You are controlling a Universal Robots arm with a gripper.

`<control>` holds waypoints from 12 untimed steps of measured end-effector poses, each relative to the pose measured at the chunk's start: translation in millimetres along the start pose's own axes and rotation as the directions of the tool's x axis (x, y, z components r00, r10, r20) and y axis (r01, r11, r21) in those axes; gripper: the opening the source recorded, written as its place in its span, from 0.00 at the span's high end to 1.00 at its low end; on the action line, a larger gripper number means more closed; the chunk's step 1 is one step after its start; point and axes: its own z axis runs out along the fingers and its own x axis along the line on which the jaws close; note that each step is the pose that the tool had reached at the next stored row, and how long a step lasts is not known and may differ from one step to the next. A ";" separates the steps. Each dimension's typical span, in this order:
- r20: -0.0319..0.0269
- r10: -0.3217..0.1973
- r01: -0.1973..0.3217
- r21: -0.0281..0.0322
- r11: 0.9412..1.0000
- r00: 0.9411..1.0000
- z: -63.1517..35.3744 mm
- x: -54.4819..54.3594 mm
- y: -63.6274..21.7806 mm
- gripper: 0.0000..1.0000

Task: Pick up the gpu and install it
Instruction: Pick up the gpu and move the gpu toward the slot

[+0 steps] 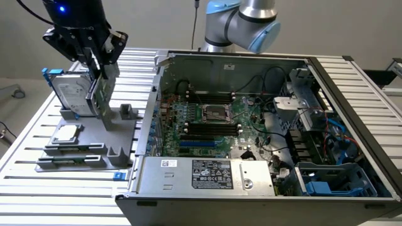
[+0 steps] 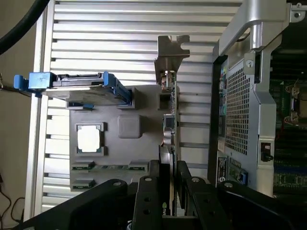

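Now, exterior view | low left: processor chip (image 1: pixel 67 134) lies on grey fixture (image 1: pixel 94 157) | upper left: gpu (image 1: pixel 99 96) upright, just beside hard drive (image 1: pixel 69 92) | gripper (image 1: pixel 99 75) partly closed, seemingly pinching gpu's top edge | right: open computer case (image 1: pixel 264 188)

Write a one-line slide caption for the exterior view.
Robot hand holding the upright gpu above its grey holder, beside the open computer case.

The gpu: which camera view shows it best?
The wrist view: the gpu appears edge-on along its length, with its silver bracket clear. The exterior view gives a narrow strip of it beside the hard drive, under the hand.
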 end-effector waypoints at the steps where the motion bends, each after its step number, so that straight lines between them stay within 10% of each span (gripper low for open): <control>1: 0.000 0.000 0.000 0.000 1.000 1.000 -4.8 -0.9 0.6 0.74; 12: -0.007 0.001 -0.001 -0.004 1.000 1.000 -54.4 -39.7 5.5 0.74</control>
